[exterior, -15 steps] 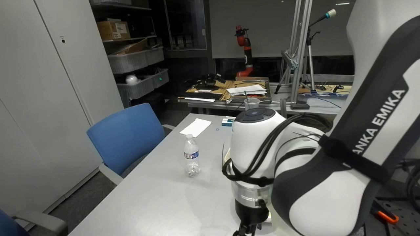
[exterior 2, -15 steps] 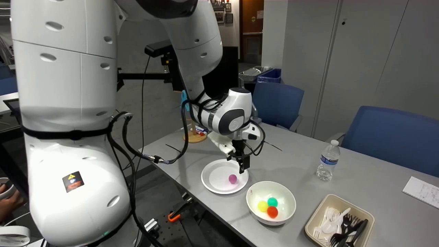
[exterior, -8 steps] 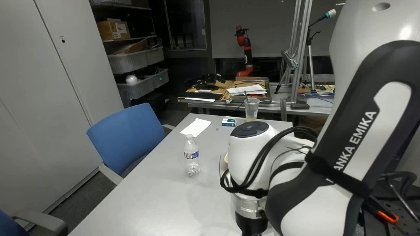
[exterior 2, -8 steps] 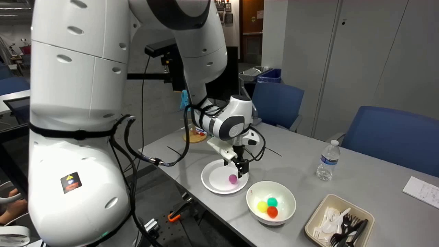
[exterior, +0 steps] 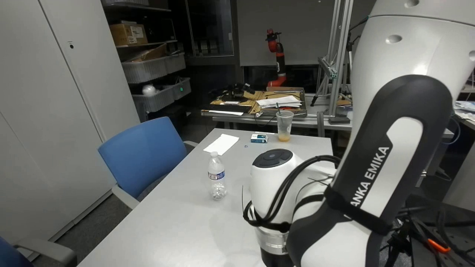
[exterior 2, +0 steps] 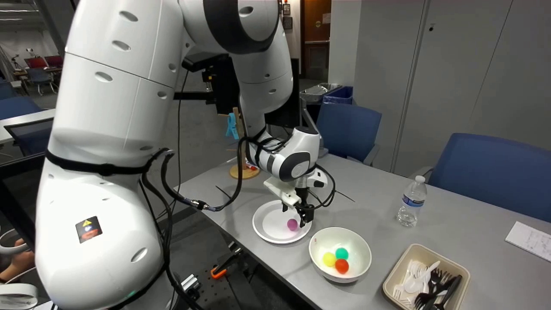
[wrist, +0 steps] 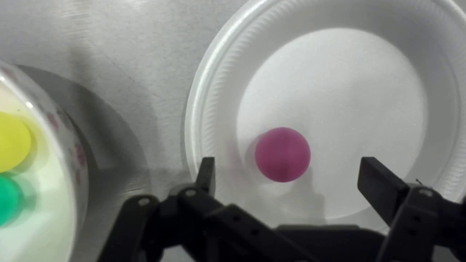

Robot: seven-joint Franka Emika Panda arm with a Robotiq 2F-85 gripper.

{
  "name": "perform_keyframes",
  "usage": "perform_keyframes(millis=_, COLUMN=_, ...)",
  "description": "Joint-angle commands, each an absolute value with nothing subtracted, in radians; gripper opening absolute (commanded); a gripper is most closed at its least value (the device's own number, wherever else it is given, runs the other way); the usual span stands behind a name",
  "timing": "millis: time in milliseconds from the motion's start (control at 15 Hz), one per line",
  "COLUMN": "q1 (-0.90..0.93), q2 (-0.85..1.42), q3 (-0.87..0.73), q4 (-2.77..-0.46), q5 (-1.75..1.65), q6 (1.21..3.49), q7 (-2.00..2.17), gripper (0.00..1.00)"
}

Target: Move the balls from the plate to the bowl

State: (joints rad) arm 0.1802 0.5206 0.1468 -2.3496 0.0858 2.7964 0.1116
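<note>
A pink ball lies on the white plate. In the wrist view the pink ball sits near the left side of the plate's flat middle. The white bowl beside the plate holds a yellow ball, a green ball and an orange ball. In the wrist view the bowl is cut off at the left edge. My gripper is open above the plate. Its fingers stand apart on either side of the pink ball, not touching it, nearer on the left.
A clear bottle stands beyond the bowl. A beige tray of plastic cutlery is to the bowl's right. A wooden stand is behind the plate. A cup and a small box are at the table's far end.
The arm has leaned forward and my gripper has come down lower over the plate, closer to the pink ball. The balls, plate and bowl have not moved.
</note>
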Motion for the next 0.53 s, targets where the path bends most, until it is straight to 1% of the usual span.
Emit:
perform_keyframes(millis=0, q1=0.192, q2=0.564, q3=0.135, q4=-2.326, q5=0.079, q6=2.847, q7=0.121, gripper=1.0)
perform_keyframes(millis=467, q1=0.227, q2=0.612, q3=0.106, q4=-2.311, q5=0.075, q6=2.892, q7=0.16, gripper=1.0)
